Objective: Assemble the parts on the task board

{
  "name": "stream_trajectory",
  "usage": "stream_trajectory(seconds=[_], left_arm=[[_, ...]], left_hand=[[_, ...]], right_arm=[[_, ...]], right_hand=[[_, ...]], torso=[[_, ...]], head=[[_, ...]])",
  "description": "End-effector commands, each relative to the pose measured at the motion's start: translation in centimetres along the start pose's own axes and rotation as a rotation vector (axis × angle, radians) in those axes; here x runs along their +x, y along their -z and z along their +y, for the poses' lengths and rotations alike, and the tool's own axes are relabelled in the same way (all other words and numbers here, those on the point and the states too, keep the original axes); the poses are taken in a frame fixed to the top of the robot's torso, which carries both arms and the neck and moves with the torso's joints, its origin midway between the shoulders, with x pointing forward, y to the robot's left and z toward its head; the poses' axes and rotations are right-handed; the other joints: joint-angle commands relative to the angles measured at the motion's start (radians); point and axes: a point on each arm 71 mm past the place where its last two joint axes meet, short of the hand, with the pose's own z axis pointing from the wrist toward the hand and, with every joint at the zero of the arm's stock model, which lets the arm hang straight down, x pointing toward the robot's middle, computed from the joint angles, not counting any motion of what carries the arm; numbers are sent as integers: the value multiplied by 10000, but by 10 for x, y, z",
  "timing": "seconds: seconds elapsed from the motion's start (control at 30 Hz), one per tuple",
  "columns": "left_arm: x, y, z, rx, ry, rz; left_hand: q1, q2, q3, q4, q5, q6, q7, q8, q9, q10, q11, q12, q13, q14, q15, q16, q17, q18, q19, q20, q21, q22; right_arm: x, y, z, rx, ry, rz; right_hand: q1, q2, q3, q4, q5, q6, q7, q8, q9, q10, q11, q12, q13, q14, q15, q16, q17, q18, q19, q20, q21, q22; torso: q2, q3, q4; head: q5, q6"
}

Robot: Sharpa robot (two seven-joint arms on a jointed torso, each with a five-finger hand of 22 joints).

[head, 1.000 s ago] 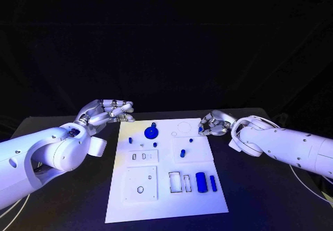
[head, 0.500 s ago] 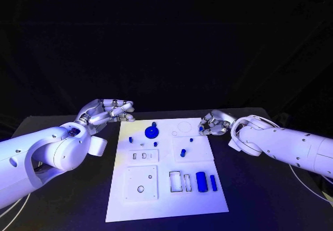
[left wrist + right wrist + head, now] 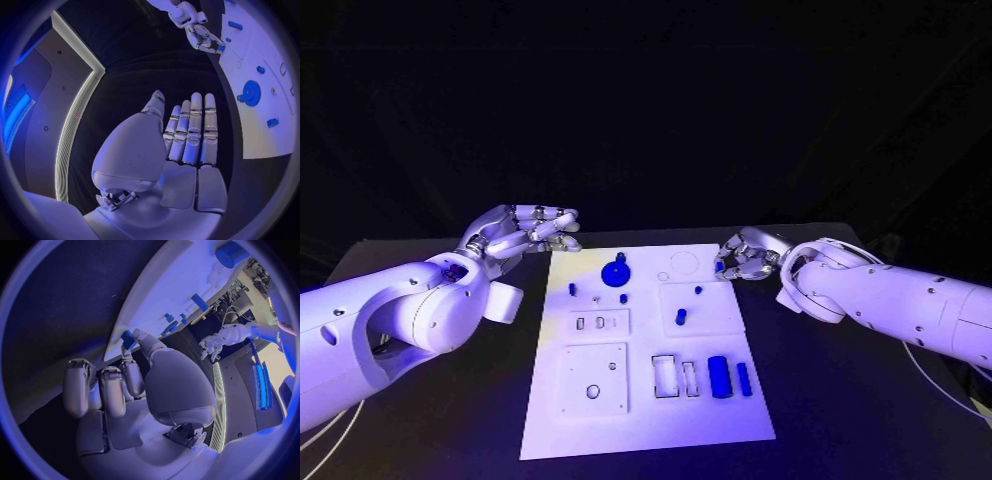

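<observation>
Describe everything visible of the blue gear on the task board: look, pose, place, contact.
The blue gear is a round, toothed disc, plastic by its look, with a raised hub at its centre. It lies flat near the far end of the white task board, somewhat toward the robot's left. Small blue parts lie close by, one touching its far edge. Neither hand touches it: the left hand hovers off the board's far left corner, the right hand at its far right edge.

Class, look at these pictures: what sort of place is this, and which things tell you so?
Probably a robotics lab or demo bench. A white task board with small blue parts lies on a black table, between two robot hands: left hand, right hand.
</observation>
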Motion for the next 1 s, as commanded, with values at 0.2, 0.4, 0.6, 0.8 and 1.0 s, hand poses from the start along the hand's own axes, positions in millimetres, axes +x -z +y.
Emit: stream_trajectory(seconds=[0.2,0.4,0.6,0.8,1.0], left_arm=[[2,0,-1,37,67,189],[2,-1,-1,33,62,174],[1,-1,0,28,57,159],[0,-1,0,17,53,114],[2,-2,1,3,64,140]], left_hand=[[73,46,-39,-35,8,23,56,-39,-14,-17,66,-21,14,80,-16,-30,9,135,52,0,16,-9],[73,46,-39,-35,8,23,56,-39,-14,-17,66,-21,14,80,-16,-30,9,135,52,0,16,-9],[66,50,-47,-30,8,22,61,-45,-14,-20,70,-27,14,82,-12,-38,10,133,55,-1,15,-12],[12,40,-94,3,6,25,66,-56,-15,-16,77,-36,17,88,-3,-57,14,130,62,-4,11,-20],[-5,30,-112,12,6,26,66,-59,-15,-15,78,-39,18,91,-2,-62,16,129,64,-5,9,-23]], right_arm=[[1,0,4,-200,245,-281],[1,1,11,-339,187,-519],[-4,1,27,-459,97,-710],[-6,-1,68,-726,103,-667],[7,-4,109,-1275,395,-343]], right_hand=[[102,410,394,-32,-356,240,-62,93,6,39,-117,60,174,920,-132,59,2027,-53,89,-95,143,635],[52,472,482,-1,-358,275,-76,104,6,42,-128,51,170,916,-144,49,2009,-65,122,-109,178,685],[-55,429,545,24,-224,287,-85,98,-1,41,-140,31,156,910,-160,35,1982,-77,154,-126,210,736],[-156,379,555,55,-286,284,-90,84,-9,45,-144,20,144,905,-163,24,1959,-82,171,-133,226,762],[-198,360,563,69,-338,278,-89,74,-15,42,-144,8,132,900,-165,12,1936,-83,175,-136,228,768]], torso=[[-1,1,1],[-12,-5,-7],[-23,-8,1],[-22,-7,-14],[-7,-11,22]], head=[[19,-19],[36,-20],[72,12],[170,-23],[288,-46]])
